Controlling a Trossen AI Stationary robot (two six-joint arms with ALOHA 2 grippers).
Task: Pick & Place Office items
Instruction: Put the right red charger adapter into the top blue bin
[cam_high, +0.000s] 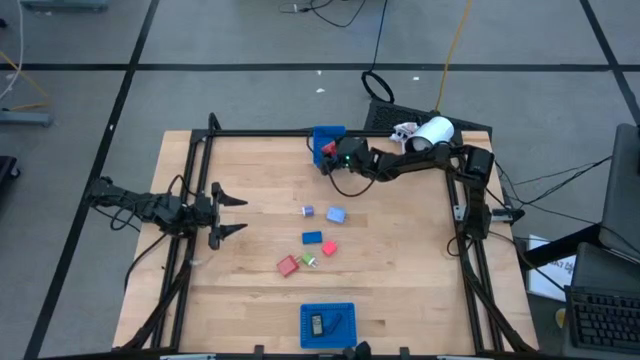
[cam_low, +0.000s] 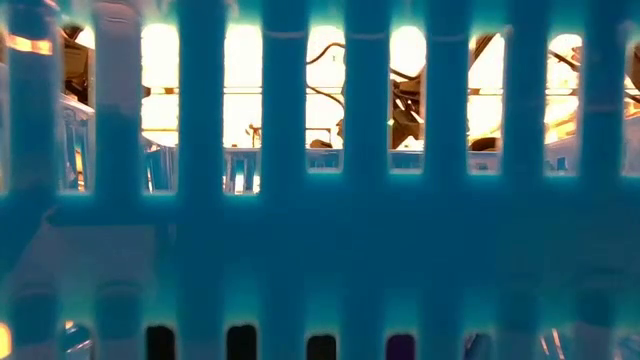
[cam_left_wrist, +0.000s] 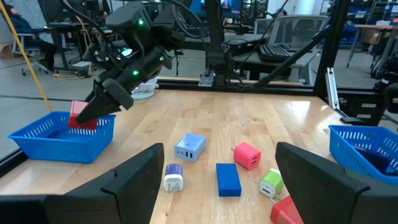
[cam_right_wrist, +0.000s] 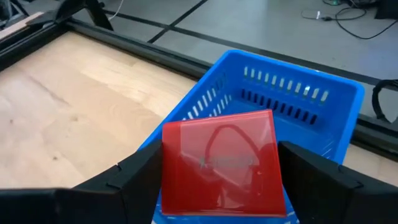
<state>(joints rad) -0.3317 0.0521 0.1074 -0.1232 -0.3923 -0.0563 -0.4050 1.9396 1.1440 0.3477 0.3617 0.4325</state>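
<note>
While the left gripper waits released, the right gripper, apparently gripping a red block, hangs over the far-edge basket.

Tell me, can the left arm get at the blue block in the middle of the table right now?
Probably yes: the left tool is open and empty, facing the blue block across bare wood, while the right tool is away over the far basket.

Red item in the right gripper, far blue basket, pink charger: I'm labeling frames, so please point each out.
red item (cam_right_wrist: 219, 163), right wrist view, centre of its flat face.
far blue basket (cam_left_wrist: 37, 146), left wrist view, front wall.
pink charger (cam_left_wrist: 248, 155), left wrist view, front face.
</note>
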